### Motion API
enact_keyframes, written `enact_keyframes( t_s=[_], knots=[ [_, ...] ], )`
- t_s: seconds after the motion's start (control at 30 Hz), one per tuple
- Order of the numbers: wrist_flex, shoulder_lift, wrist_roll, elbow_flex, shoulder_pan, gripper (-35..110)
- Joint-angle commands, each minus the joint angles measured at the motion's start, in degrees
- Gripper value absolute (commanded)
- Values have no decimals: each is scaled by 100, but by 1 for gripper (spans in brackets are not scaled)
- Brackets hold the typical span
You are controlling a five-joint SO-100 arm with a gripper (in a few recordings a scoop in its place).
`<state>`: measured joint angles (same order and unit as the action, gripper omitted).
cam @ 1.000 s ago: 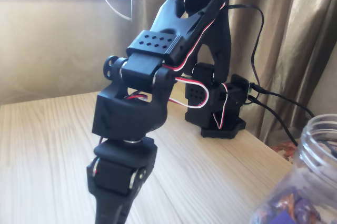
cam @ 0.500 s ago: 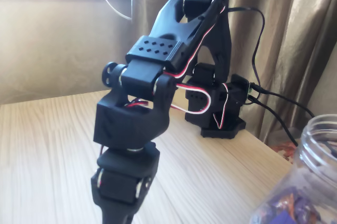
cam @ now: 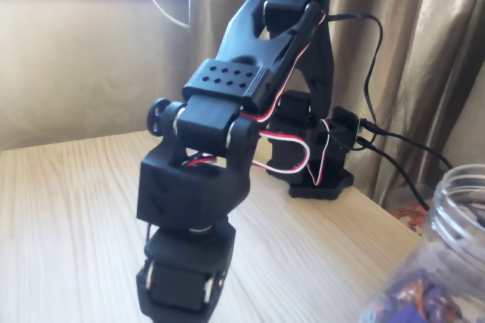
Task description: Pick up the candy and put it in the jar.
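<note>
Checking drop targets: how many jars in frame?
1: a large clear plastic jar with ribbed screw neck at the fixed view's lower right edge, purple-wrapped sweets inside. Others may lie outside the frame.

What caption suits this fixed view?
Black robot arm bends down over a wooden table beside a clear jar of purple sweets.

The fixed view sits low at table (cam: 68, 209) level, close before my arm (cam: 227, 111), facing my base (cam: 322, 179) and curtain (cam: 424, 58).
</note>
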<state>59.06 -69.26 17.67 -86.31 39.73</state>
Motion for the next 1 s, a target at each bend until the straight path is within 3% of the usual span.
enact_keyframes(
  t_s=[0.0, 0.3, 0.97],
  knots=[
    [114, -132, 88, 352, 18, 32],
    [105, -114, 79, 316, 0, 20],
    [202, -378, 44, 176, -88, 9]
  ],
)
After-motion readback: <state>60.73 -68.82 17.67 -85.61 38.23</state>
